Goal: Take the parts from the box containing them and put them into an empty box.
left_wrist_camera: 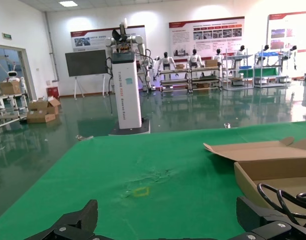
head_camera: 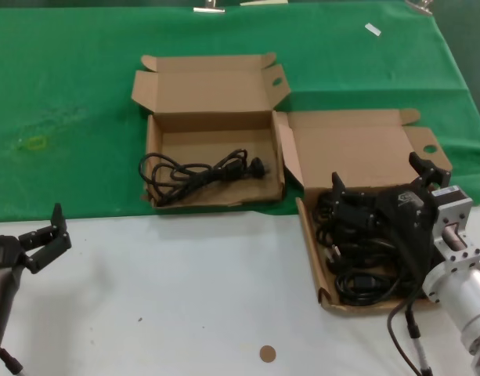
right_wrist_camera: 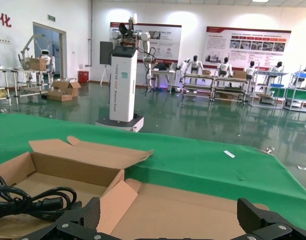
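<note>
- Power cords lie heaped in the splay-walled box at lower right of the head view; one cord already rests in the straight-walled box at upper centre
- Right gripper hovers over the heap, jaws wide, holding nothing
- Left gripper idles at lower left, jaws spread
- Cords look soft, floppy and tangle-prone; a bundled mid-coil seems the best grip

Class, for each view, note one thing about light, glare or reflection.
Head view: even light, with the pile of cords reading as a dark mass. Left wrist view: ceiling lamp glare on the glossy floor. Right wrist view: the same floor mirrors the shelving.
</note>
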`<state>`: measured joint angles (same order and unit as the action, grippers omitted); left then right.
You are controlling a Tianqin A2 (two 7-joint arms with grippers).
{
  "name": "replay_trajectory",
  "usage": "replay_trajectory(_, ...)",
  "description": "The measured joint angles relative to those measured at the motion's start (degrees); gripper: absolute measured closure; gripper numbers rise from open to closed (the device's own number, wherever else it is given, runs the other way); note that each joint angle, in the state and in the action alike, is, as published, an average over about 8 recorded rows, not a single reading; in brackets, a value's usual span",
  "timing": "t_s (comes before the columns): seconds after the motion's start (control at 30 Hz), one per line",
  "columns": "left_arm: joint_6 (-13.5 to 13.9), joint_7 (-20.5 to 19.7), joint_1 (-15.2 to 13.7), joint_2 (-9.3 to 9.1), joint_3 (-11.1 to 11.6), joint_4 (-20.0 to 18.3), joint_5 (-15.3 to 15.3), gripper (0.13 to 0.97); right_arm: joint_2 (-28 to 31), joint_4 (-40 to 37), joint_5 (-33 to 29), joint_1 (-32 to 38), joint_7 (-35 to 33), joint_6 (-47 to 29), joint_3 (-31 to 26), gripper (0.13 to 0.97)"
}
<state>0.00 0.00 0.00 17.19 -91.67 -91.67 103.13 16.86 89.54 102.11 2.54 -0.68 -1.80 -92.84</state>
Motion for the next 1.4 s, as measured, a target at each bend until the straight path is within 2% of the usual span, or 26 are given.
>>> replay_trajectory(1.4,0.0,0.0,0.0,0.0,0.0,0.0,0.0,0.132,0.0,0.0,0.0,0.0,0.0,0.0,0.0,0.129)
